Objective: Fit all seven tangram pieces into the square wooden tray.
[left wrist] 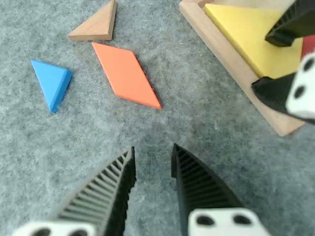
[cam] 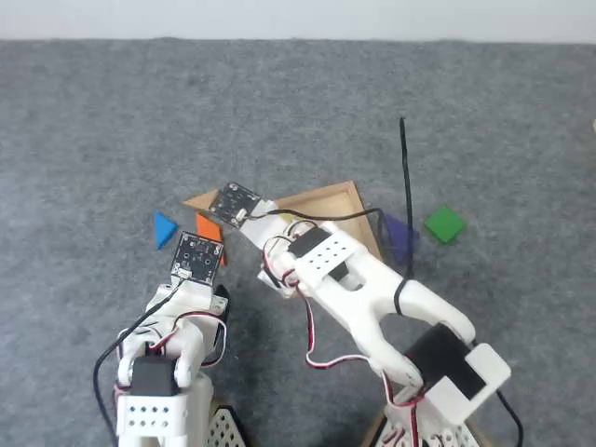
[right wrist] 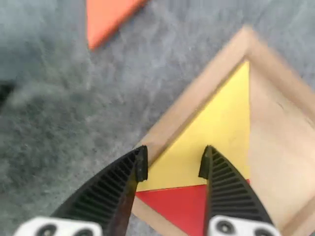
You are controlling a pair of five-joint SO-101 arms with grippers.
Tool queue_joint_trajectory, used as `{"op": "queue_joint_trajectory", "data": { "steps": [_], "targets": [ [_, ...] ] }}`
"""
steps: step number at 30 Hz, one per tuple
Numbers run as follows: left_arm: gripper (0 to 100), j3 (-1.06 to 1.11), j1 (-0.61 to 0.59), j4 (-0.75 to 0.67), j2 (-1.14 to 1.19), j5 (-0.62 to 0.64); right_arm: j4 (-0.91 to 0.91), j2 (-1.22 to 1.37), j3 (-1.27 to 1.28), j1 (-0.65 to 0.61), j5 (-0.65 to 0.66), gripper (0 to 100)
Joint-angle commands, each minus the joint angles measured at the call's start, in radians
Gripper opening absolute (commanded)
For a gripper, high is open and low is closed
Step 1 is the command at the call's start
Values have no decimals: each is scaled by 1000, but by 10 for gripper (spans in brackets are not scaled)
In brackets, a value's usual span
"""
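Note:
The square wooden tray (cam: 346, 196) lies mid-table with a yellow triangle (right wrist: 216, 137) and a red triangle (right wrist: 177, 206) inside. My right gripper (right wrist: 174, 160) is down, open, at the tray's near-left corner, straddling the rim (right wrist: 192, 98), with the yellow triangle between its fingers. My left gripper (left wrist: 152, 153) is open and empty above bare carpet, short of the orange parallelogram (left wrist: 125, 73). A blue triangle (left wrist: 51, 81) and a wood-coloured triangle (left wrist: 96, 24) lie beside the parallelogram. A purple piece (cam: 399, 233) and a green square (cam: 444, 224) sit to the right of the tray.
Grey carpet (cam: 112, 130) covers the table. The right arm (cam: 372, 298) crosses the tray's front, and its black cable (cam: 405, 186) runs over the tray's right side. The right arm's fingers (left wrist: 288, 64) show close to the tray corner in the left wrist view.

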Motion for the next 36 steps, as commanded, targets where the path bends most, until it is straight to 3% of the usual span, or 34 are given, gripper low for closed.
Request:
{"op": "queue_joint_trajectory", "data": {
  "steps": [1, 9, 16, 25, 36],
  "targets": [
    [117, -10, -5, 5, -18, 0, 16, -21, -26, 25, 18, 184],
    [117, -10, -5, 5, -18, 0, 16, -108, -32, 76, 11, 187],
    [117, -10, -5, 5, -18, 0, 8, -228, -29, 216, 9, 187],
    [117, -10, -5, 5, -18, 0, -53, 28, -158, 320, 17, 187],
    [117, -10, -5, 5, -18, 0, 88, 102, -203, 381, 12, 183]
  ]
}}
